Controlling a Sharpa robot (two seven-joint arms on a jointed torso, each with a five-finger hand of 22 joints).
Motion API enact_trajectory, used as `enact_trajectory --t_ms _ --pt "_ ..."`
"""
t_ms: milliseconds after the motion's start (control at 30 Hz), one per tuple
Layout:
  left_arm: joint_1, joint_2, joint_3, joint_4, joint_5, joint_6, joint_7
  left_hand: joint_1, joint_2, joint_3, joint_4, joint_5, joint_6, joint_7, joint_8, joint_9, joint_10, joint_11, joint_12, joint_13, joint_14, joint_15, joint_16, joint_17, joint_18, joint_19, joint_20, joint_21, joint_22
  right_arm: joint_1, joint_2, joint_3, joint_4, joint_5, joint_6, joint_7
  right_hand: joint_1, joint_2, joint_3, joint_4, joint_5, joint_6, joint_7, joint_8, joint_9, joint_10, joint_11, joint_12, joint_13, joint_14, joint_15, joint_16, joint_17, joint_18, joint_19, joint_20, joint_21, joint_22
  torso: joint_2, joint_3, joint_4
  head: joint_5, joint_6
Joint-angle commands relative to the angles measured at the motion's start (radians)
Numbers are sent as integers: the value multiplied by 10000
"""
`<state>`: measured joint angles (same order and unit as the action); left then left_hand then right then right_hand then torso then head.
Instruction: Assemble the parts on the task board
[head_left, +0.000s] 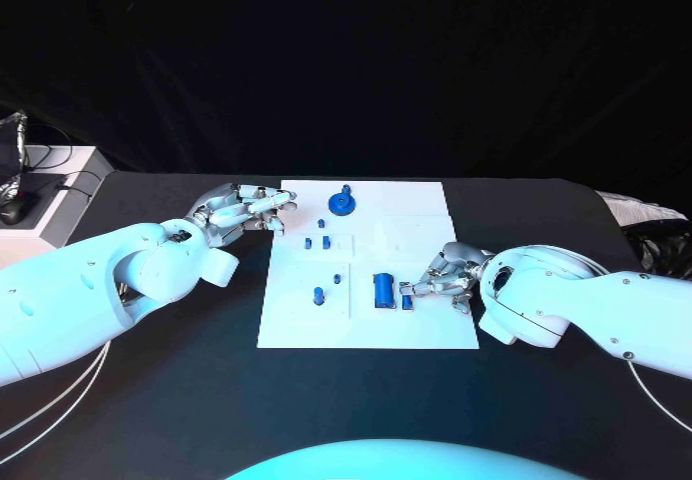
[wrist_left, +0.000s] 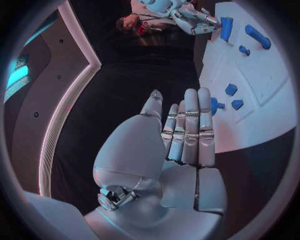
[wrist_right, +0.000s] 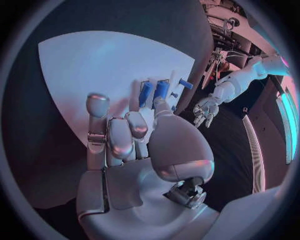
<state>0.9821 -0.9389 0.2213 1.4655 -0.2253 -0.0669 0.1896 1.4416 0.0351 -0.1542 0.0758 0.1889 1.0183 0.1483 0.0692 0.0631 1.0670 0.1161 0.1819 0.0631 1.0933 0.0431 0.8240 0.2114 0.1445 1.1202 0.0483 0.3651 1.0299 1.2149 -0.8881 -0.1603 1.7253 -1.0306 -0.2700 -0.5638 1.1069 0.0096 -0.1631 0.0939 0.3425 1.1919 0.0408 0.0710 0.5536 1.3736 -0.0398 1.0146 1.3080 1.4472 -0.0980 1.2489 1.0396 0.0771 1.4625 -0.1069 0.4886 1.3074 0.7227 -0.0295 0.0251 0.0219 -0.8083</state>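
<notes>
We see a black table (head_left: 173, 400) with the white task board (head_left: 418, 330) at its middle. Our left hand (head_left: 242, 213) hovers at the board's left edge, fingers straight, holding nothing. Our right hand (head_left: 444, 272) hovers over the board beside a blue cylinder (head_left: 382, 290); we cannot tell whether it grips anything. Smaller blue parts (head_left: 317, 241) lie scattered on the board.

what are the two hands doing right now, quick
Left hand: open, fingers straight, holding nothing, beside the white board.
Right hand: fingers curled by the blue cylinder; a grip cannot be told.

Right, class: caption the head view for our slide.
Two robot hands, left hand and right hand, flank a white task board scattered with blue parts.
</notes>
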Motion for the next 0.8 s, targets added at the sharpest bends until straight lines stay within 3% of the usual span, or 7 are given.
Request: enact_trajectory --t_ms 33,100,167,333,800 --pt "1 7 7 13 -36 157 38 -25 71 8 7 24 -6 13 -39 8 -73 -11 6 -3 18 38 -29 -10 -62 -73 29 42 8 -15 -84 -1 100 -167 206 191 512 -16 169 -605 -423 97 -24 5 66 47 2 58 300 -1 8 -27 -14 -60 305 -15 -8 686 1 6 2 4 -2" --pt "0 7 7 11 -36 160 39 -25 71 8 7 24 -6 13 -39 8 -73 -11 6 -3 18 38 -29 -10 -62 -73 29 42 8 -21 -121 -1 143 -168 265 214 674 -142 541 -779 -960 172 -54 35 121 68 -17 93 318 0 -13 -29 -10 -73 304 -30 9 690 0 4 1 6 -4" --pt "0 6 7 11 -36 163 39 -25 71 8 7 24 -6 13 -39 8 -73 -11 6 -3 18 38 -29 -10 -62 -73 29 42 8 -38 -190 -1 246 -144 339 241 702 -344 928 -859 -1140 214 -87 57 208 76 -40 107 330 -1 -21 -34 -5 -89 309 -45 30 695 3 5 0 18 2" --pt "0 7 7 4 -36 170 41 -9 69 10 8 22 -7 12 -41 7 -73 -11 8 -3 18 37 -37 -13 -60 -75 32 37 18 -73 -258 -1 406 -80 381 246 871 -440 1210 -1037 -1423 318 -182 224 461 105 -104 123 338 6 -63 -15 43 -119 327 -82 98 709 4 8 -15 15 -11" --pt "-1 14 6 10 -37 189 38 13 80 22 0 30 -5 14 -41 7 -74 -12 7 -4 17 36 -40 -14 -58 -76 33 34 20 -117 -197 -1 329 -279 380 129 794 -161 1179 -1124 -1429 232 -293 606 931 137 -178 128 350 22 -122 11 123 -177 348 -148 195 727 3 -14 11 -36 -57"
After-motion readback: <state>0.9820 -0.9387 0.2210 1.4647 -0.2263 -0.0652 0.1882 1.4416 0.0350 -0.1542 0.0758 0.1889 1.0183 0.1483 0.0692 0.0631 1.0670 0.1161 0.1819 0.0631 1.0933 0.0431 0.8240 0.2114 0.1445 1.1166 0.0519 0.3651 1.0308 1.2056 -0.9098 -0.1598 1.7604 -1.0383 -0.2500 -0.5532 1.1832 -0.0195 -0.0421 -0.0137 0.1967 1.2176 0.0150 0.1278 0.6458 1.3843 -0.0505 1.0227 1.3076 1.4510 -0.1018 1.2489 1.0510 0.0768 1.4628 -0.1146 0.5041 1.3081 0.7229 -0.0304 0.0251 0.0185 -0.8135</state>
